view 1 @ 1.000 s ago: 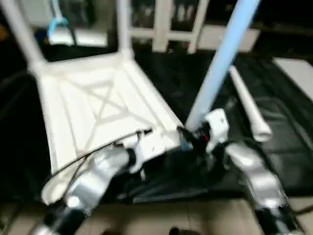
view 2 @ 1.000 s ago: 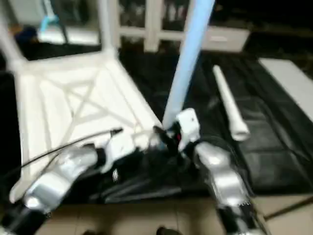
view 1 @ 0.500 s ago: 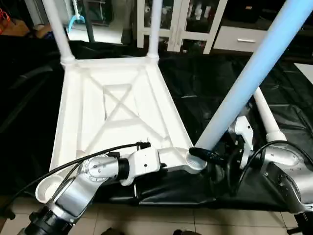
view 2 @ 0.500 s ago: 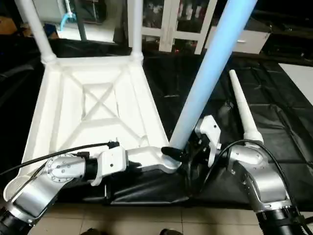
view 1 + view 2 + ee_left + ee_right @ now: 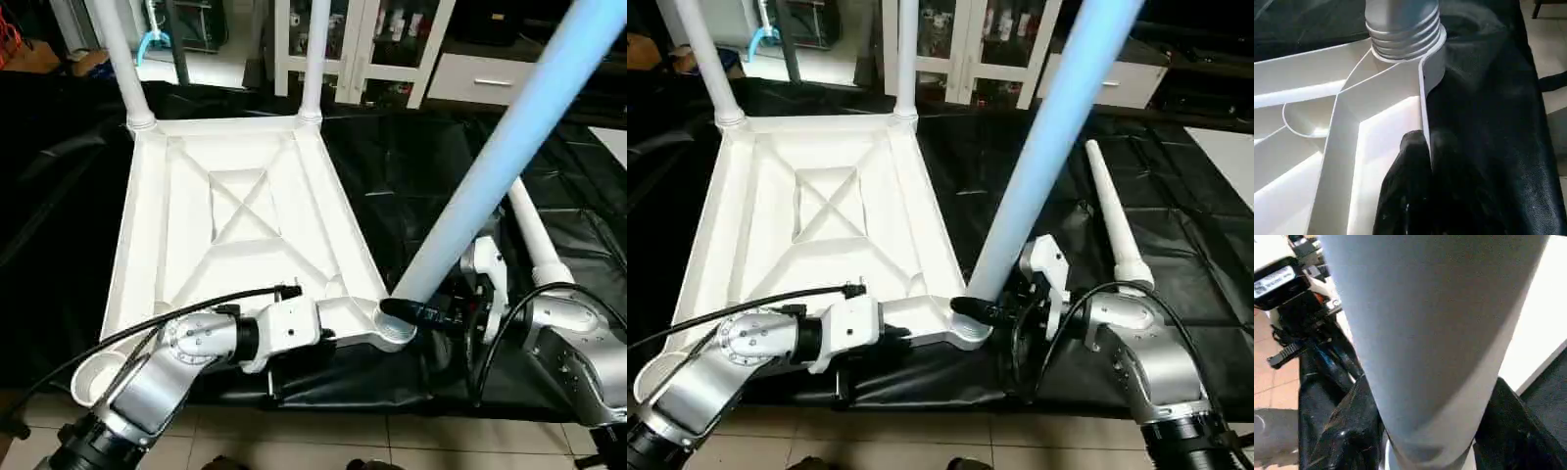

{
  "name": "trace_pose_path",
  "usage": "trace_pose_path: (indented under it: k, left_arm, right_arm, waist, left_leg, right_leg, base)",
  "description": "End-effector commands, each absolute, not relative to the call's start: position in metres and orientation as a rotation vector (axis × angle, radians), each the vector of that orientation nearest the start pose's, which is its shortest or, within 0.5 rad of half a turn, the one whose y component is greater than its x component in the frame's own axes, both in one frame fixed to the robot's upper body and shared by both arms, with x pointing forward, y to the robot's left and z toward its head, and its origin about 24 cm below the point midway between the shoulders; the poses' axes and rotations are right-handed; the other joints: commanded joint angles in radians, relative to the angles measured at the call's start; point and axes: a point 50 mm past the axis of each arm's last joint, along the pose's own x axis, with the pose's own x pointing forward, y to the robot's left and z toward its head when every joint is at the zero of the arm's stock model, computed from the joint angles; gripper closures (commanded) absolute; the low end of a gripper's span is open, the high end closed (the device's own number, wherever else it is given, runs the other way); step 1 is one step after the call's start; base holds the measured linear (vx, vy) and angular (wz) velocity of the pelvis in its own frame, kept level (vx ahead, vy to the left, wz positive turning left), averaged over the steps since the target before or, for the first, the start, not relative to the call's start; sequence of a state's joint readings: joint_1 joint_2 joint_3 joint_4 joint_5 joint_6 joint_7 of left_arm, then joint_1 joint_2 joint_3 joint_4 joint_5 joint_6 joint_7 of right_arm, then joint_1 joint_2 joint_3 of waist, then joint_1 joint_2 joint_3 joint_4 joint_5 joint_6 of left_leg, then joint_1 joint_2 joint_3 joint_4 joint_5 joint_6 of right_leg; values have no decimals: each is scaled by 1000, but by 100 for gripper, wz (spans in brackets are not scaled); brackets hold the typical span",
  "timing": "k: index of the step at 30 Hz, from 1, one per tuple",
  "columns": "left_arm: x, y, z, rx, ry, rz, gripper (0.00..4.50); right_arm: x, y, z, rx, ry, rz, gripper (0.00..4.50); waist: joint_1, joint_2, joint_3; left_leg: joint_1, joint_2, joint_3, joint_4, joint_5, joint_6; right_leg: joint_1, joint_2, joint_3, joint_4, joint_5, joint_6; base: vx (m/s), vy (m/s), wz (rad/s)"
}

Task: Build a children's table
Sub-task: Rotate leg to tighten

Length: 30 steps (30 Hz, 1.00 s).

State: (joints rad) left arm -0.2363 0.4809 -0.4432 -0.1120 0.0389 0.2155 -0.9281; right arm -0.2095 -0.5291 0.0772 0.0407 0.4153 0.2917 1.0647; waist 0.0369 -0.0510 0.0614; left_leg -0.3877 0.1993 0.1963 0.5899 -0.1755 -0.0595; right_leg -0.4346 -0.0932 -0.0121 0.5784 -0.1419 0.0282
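We judge the build a little past halfway. The table top point(image 5: 235, 225) lies upside down on the black sheet point(image 5: 411, 176), ribs up, and two legs already stand in the sockets on its far side, the far left leg point(image 5: 118, 59) and the far right leg point(image 5: 313, 59). Our left pincer point(image 5: 1422, 161) is pinched shut on the top's near rim, one black finger point(image 5: 1405, 196) inside the rim wall, just beside the corner socket point(image 5: 392, 328) it steadies. The third leg point(image 5: 500, 157) has its threaded end in that socket, and it stands about upright, though we take it as started, not seated. Our right pincer point(image 5: 1014, 313) sits low on this leg, right at the socket, a dark finger point(image 5: 1347, 426) on either side of the tube; we cannot tell whether they grip it or merely flank it. Beyond the right pincer, the fourth leg point(image 5: 1112, 220) lies loose on the sheet. The near left socket point(image 5: 93, 377), by our left forearm, is unfilled. Left to do: seat the third leg, fit the fourth, turn the table over.
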Motion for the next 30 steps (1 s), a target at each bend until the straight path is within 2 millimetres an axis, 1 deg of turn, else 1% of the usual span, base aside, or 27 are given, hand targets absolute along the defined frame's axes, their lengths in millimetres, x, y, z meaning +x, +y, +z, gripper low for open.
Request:
trace_pose_path:
  k: [1, 2, 3, 4, 5, 6, 7, 8, 9, 10, 11, 12, 13, 14, 15, 16, 17, 18, 20, 21, 22, 24, 25, 26, 27, 29, 30]
  left_arm:
    - [240, 92, 62, 565, 221, -1324, 450]
    - [247, 89, 60, 559, 262, -1247, 450]
    - [252, 84, 60, 550, 287, -1200, 450]
    - [254, 81, 59, 544, 296, -1185, 450]
    - [254, 81, 59, 544, 296, -1185, 450]
    - [257, 77, 59, 531, 312, -1154, 450]
    - [264, 69, 56, 496, 382, -1050, 450]
    - [269, 64, 56, 462, 408, -976, 450]
    - [269, 64, 56, 462, 408, -976, 450]
    - [272, 61, 56, 443, 421, -936, 450]
    - [273, 60, 56, 440, 423, -931, 450]
    - [279, 51, 58, 397, 429, -877, 450]
    - [284, 42, 60, 364, 428, -846, 450]
    - [286, 37, 62, 368, 412, -847, 450]
    - [286, 38, 62, 372, 407, -851, 450]
    - [285, 40, 64, 395, 382, -871, 450]
    - [285, 41, 64, 404, 374, -879, 450]
    - [285, 42, 64, 412, 367, -882, 450]
    - [285, 48, 65, 436, 338, -898, 450]
    - [284, 51, 65, 449, 315, -920, 450]
    - [280, 58, 65, 458, 292, -965, 450]
    - [272, 66, 67, 476, 246, -1052, 450]
    - [270, 67, 67, 488, 227, -1080, 450]
    - [263, 70, 69, 525, 171, -1155, 450]
    - [257, 74, 69, 543, 142, -1211, 450]
    - [254, 79, 70, 528, 129, -1220, 450]
    - [253, 80, 71, 508, 125, -1231, 450]
  right_arm:
    - [271, -192, 71, -80, 269, 972, 251]
    - [281, -191, 61, -107, 306, 799, 254]
    - [289, -189, 54, -86, 329, 653, 255]
    - [293, -187, 51, -62, 339, 587, 257]
    - [293, -187, 51, -62, 339, 587, 259]
    - [297, -185, 49, -50, 342, 508, 260]
    - [306, -178, 43, -38, 367, 352, 260]
    - [311, -171, 42, -25, 359, 286, 261]
    - [311, -171, 42, -25, 359, 286, 261]
    - [314, -168, 41, -16, 353, 254, 261]
    - [314, -167, 41, -15, 353, 250, 262]
    - [320, -156, 41, -14, 322, 190, 262]
    - [326, -140, 40, -10, 297, 156, 262]
    - [329, -125, 39, 9, 295, 182, 262]
    - [329, -123, 39, 19, 291, 191, 262]
    - [330, -115, 44, 67, 266, 248, 262]
    - [331, -112, 46, 84, 256, 273, 262]
    - [331, -110, 49, 88, 248, 299, 262]
    - [328, -107, 57, 64, 202, 396, 262]
    - [326, -106, 62, 53, 170, 453, 262]
    - [322, -109, 71, 51, 117, 535, 206]
    - [315, -117, 84, 78, 49, 619, 192]
    - [313, -120, 87, 107, 40, 646, 179]
    - [308, -126, 91, 108, 27, 713, 170]
    - [301, -135, 95, 96, 26, 796, 163]
    - [290, -147, 96, 100, 59, 910, 149]
    - [287, -153, 96, 87, 69, 937, 136]
  waist:
    - [-2, -2, -54]
    - [-6, -6, -54]
    - [-13, -5, -51]
    - [-21, -1, -51]
    - [-21, -1, -51]
    - [-33, -4, -51]
    - [-42, -7, -49]
    - [-48, -5, -47]
    - [-59, -5, -46]
    - [-60, -4, -48]
    - [-65, -7, -47]
    - [-73, 0, -47]
    - [-78, 5, -46]
    - [-91, 6, -47]
    - [-94, 7, -48]
    - [-100, 12, -41]
    - [-101, 15, -38]
    - [-107, 14, -35]
    - [-105, 11, -38]
    - [-104, 10, -37]
    - [-100, 12, -37]
    - [-90, 11, -37]
    - [-89, 9, -39]
    - [-80, 13, -38]
    - [-74, 14, -39]
    - [-54, 16, -33]
    - [-43, 17, -31]
  left_leg:
    - [18, 24, -7, -77, -302, 24]
    - [16, 22, -8, -78, -310, 17]
    - [15, 20, -8, -80, -313, -2]
    - [12, 15, -13, -82, -335, -27]
    - [12, 15, -13, -82, -335, -27]
    - [13, 14, -20, -84, -392, -48]
    - [17, 12, -21, -80, -429, -54]
    - [17, 11, -22, -80, -442, -57]
    - [22, 7, -28, -77, -480, -65]
    - [23, 6, -32, -75, -493, -64]
    - [21, 7, -33, -76, -502, -62]
    - [17, 7, -41, -79, -534, -55]
    - [18, 8, -45, -81, -546, -57]
    - [16, 9, -55, -85, -576, -58]
    - [17, 11, -60, -88, -595, -55]
    - [21, 20, -66, -100, -641, -46]
    - [23, 21, -69, -103, -663, -45]
    - [28, 19, -68, -103, -682, -44]
    - [35, 14, -63, -93, -662, -44]
    - [34, 13, -62, -92, -652, -41]
    - [30, 12, -64, -92, -632, -38]
    - [26, 19, -57, -96, -589, -29]
    - [23, 17, -56, -95, -573, -25]
    - [22, 17, -54, -95, -549, -17]
    - [24, 19, -53, -95, -540, -15]
    - [35, 24, -41, -95, -524, -6]
    - [43, 25, -32, -93, -518, -8]
  right_leg:
    - [38, -16, 12, -59, -315, -163]
    - [38, -16, 12, -61, -337, -158]
    - [33, -15, 12, -64, -372, -147]
    - [36, -17, 9, -67, -441, -127]
    - [36, -17, 9, -67, -441, -127]
    - [34, -17, 2, -75, -515, -91]
    - [27, -15, 1, -80, -553, -75]
    - [21, -14, 0, -85, -573, -72]
    - [17, -13, -9, -95, -625, -54]
    - [21, -13, -15, -97, -638, -42]
    - [23, -13, -16, -100, -639, -36]
    - [27, -16, -26, -107, -635, -32]
    - [28, -17, -32, -109, -623, -41]
    - [39, -18, -52, -115, -607, -45]
    - [45, -17, -59, -117, -594, -46]
    - [53, -21, -67, -117, -518, -69]
    - [53, -21, -71, -118, -508, -76]
    - [52, -23, -72, -123, -507, -86]
    - [45, -31, -69, -129, -536, -91]
    - [45, -33, -69, -132, -548, -90]
    - [50, -37, -68, -131, -561, -87]
    - [46, -39, -53, -120, -519, -112]
    - [48, -38, -53, -117, -509, -117]
    - [48, -37, -49, -115, -503, -123]
    - [48, -39, -46, -114, -500, -125]
    - [39, -31, -31, -107, -485, -132]
    - [27, -28, -24, -106, -473, -144]
  base:
    - [0, 0, 0]
    - [0, 0, 0]
    - [0, 0, 0]
    - [-52, -3, -10]
    - [-52, -3, -10]
    - [-57, 1, -13]
    - [0, 0, 0]
    - [0, 0, 0]
    - [-53, 7, -8]
    - [-54, 18, -12]
    - [-54, 18, -12]
    - [0, 0, 0]
    - [0, 0, 0]
    - [0, 0, 0]
    - [0, 0, 0]
    - [0, 0, 0]
    - [0, 0, 0]
    - [0, 0, 0]
    - [0, 0, 0]
    - [0, 0, 0]
    - [0, 0, 0]
    - [0, 0, 0]
    - [0, 0, 0]
    - [0, 0, 0]
    - [0, 0, 0]
    - [0, 0, 0]
    - [0, 0, 0]
